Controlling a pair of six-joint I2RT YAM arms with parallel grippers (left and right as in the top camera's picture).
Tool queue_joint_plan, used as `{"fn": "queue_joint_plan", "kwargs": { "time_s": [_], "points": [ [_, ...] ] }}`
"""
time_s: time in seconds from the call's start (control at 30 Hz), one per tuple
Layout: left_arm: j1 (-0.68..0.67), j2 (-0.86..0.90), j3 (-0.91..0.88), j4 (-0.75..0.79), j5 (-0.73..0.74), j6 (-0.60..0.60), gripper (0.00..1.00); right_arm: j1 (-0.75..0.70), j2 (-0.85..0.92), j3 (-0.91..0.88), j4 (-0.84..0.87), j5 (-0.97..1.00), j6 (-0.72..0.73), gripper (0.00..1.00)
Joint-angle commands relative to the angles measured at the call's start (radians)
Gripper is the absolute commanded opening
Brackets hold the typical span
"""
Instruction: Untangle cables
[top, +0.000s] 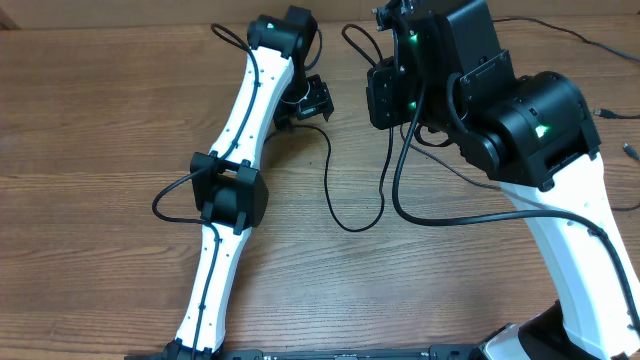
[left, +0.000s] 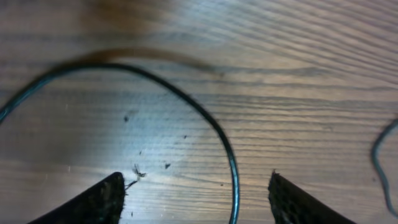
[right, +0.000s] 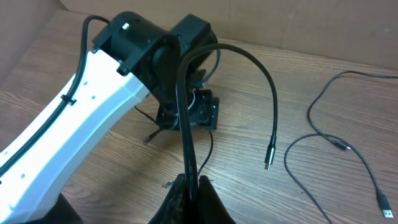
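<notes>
Overhead: brown wood-grain table (top: 100, 120) with thin black cables (top: 328, 185) loose across it

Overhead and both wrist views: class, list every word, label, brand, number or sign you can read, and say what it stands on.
None can be read in any view.
The white arms, the cables and the wooden table show no print.
The green lights on the arm joints are lamps, not signs.
</notes>
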Motion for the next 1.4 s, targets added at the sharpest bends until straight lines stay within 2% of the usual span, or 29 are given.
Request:
{"fn": "queue_joint_plan", "kwargs": {
  "time_s": [0.0,0.13,0.27,0.47,0.63,0.77,0.8,0.9,1.1,1.37],
  "points": [
    [-0.034,0.012,0.001,-0.018,-0.086,-0.115,0.81,-0.018,-0.008,0.011,0.009,0.019,0.003,0.04],
    [-0.058,0.012,0.000,-0.018,-0.103,-0.169,0.89,-0.035,-0.008,0.011,0.009,0.019,0.003,0.04],
    [-0.080,0.012,-0.016,-0.013,-0.128,-0.211,0.88,-0.047,-0.008,0.011,0.009,0.019,0.004,0.04],
    [-0.111,0.012,-0.100,0.011,-0.132,-0.222,0.93,-0.047,-0.008,0.011,0.018,0.019,0.004,0.04],
    [-0.122,0.012,-0.157,0.017,-0.132,-0.223,0.78,-0.047,-0.008,0.011,0.025,0.019,0.004,0.04],
    [-0.122,0.012,-0.159,0.017,-0.135,-0.223,0.58,-0.047,-0.008,0.011,0.023,0.019,0.004,0.04],
    [-0.122,0.012,-0.159,0.017,-0.143,-0.223,0.40,-0.047,-0.008,0.011,0.020,0.023,0.004,0.04],
    [-0.122,0.012,-0.160,0.014,-0.163,-0.230,0.04,-0.057,-0.008,0.011,0.004,0.048,0.050,0.04],
    [-0.111,0.012,-0.160,-0.039,-0.192,-0.230,0.04,-0.159,-0.008,0.011,-0.083,0.101,0.188,0.04],
    [-0.121,0.012,-0.160,-0.059,-0.183,-0.226,0.05,-0.360,-0.008,0.011,-0.160,0.101,0.187,0.04]
  ]
}}
